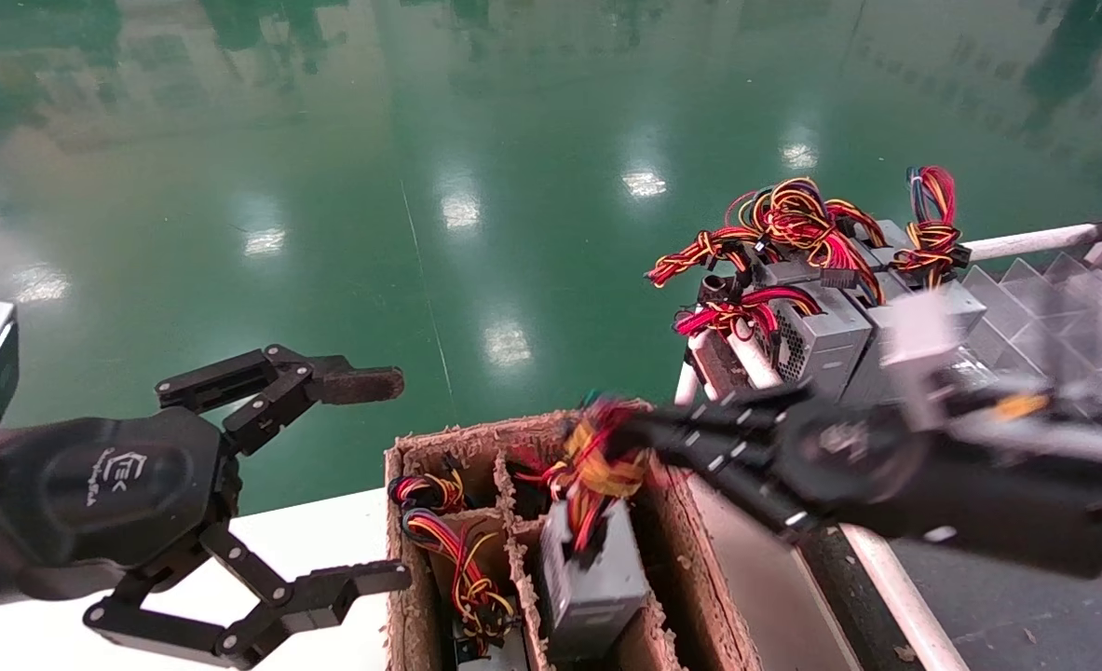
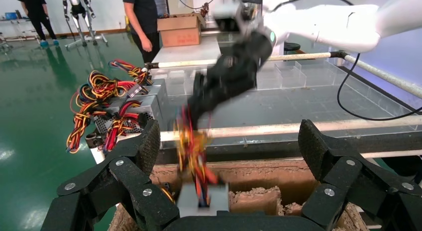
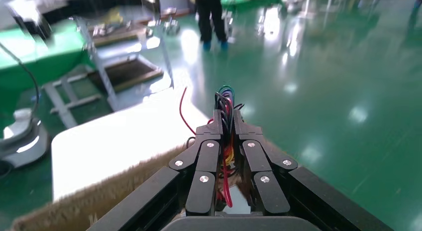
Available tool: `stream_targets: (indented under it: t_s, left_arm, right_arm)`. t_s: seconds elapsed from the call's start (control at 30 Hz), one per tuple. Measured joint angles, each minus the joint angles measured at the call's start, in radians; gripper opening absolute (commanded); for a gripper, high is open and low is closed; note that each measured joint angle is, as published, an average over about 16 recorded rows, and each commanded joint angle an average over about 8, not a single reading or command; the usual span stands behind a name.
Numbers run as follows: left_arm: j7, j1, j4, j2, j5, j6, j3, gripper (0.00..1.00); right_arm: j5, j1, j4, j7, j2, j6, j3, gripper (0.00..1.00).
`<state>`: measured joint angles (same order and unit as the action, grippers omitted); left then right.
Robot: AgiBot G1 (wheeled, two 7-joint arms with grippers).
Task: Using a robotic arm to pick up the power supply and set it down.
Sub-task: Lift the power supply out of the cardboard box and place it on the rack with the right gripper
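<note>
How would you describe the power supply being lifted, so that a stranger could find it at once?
Start at the brown cardboard box with dividers, at the near edge of the head view. In its middle slot stands a grey power supply, and the right gripper is shut on its wire bundle. Other supplies lie stacked on the rack beyond, untouched; the left gripper hangs open beside the box.

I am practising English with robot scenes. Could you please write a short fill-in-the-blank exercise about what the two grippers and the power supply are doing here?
1. The right gripper has its fingers shut on the ____ of the power supply.
2. The power supply hangs partly inside the brown ____ box.
3. The left gripper is ____ and holds nothing.
4. More power supplies lie on the rack at the robot's ____ side.

Missing words: wires; cardboard; open; right
</note>
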<state>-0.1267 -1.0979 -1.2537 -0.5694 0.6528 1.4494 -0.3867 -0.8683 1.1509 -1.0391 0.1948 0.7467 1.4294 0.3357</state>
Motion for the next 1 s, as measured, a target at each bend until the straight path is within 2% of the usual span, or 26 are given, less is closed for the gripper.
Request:
stream_targets:
  t_s: [0.27, 0.47, 0.7, 1.0]
  left_arm:
    - [0.0, 0.0, 0.0, 0.0, 0.0, 0.0, 0.0, 1.0]
    - [0.0, 0.0, 0.0, 0.0, 0.0, 0.0, 0.0, 1.0]
    - [0.0, 0.0, 0.0, 0.0, 0.0, 0.0, 0.0, 1.0]
    - [0.0, 0.0, 0.0, 0.0, 0.0, 0.0, 0.0, 1.0]
  right_arm:
    - [0.119, 0.026, 0.053, -0.026, -0.085, 0.052, -0.093, 0.0]
    - [0.159, 0.056, 0.136, -0.068, -0.137, 0.082, -0.139, 0.0]
    - [0.144, 0.097, 0.25, -0.135, -0.187, 0.097, -0.161, 0.0]
    - [0.065, 0.156, 0.397, -0.23, -0.229, 0.086, -0.149, 0.0]
